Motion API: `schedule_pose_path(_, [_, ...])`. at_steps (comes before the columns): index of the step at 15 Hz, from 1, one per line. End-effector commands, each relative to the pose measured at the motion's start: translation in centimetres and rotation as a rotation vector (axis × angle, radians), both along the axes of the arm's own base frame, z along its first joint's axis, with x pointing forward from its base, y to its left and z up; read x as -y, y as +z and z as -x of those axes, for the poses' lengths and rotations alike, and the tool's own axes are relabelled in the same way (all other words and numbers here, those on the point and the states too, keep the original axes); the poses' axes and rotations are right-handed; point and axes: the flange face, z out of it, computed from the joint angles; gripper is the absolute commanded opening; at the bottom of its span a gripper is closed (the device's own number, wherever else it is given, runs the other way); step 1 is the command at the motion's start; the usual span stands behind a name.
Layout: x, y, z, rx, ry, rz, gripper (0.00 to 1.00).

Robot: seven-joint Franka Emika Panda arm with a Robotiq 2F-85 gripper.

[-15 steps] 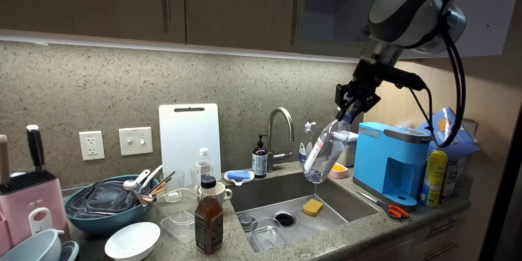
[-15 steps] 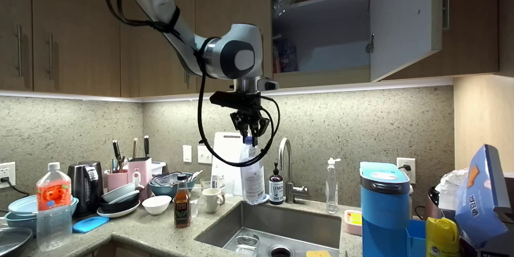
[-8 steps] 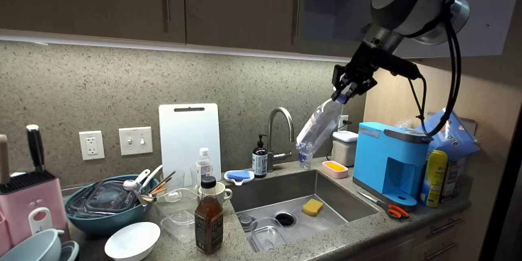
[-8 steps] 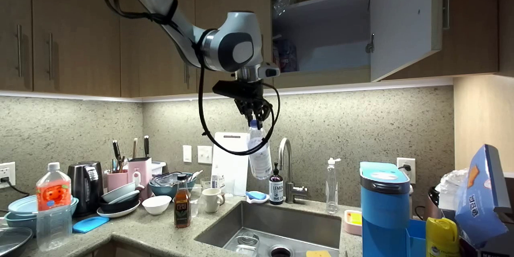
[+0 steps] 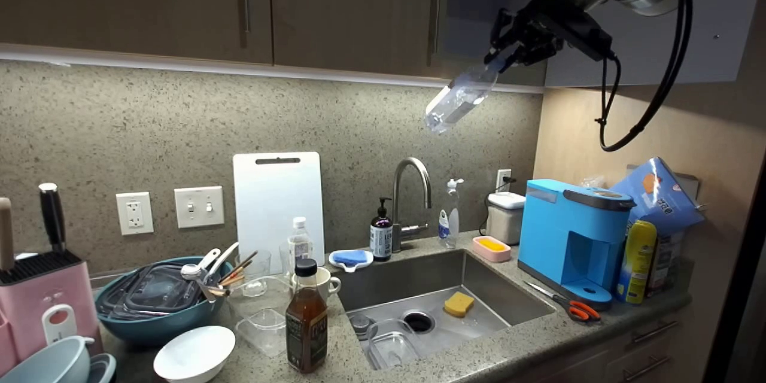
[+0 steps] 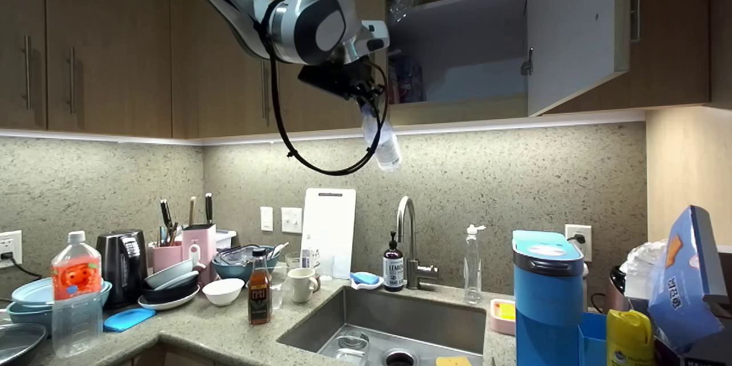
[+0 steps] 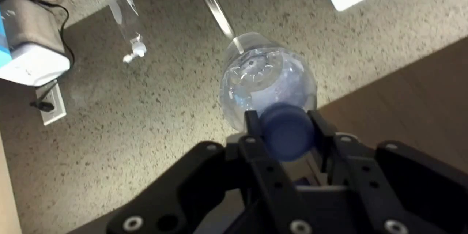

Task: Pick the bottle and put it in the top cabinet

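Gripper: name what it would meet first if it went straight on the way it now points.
Probably the faucet: the bottle in the gripper points toward it in both exterior views, so the bottle would likely touch first. Depth is unclear; it might miss and meet the wall.

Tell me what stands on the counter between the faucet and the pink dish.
A white-topped clear bottle stands there by itself, as both exterior views show.
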Motion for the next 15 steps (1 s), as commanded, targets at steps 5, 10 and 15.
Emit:
schedule_pose_path(5, [1.6, 2.6, 0.4, 0.349, -0.193, -0.106, 0.11])
schedule_pose_path(10, [2.9, 2.9, 0.5, 0.573, -0.293, -0.144, 0.11])
schedule_pose_path(15, [6.2, 13.6, 0.5, 0.722, -0.335, -0.221, 0.11])
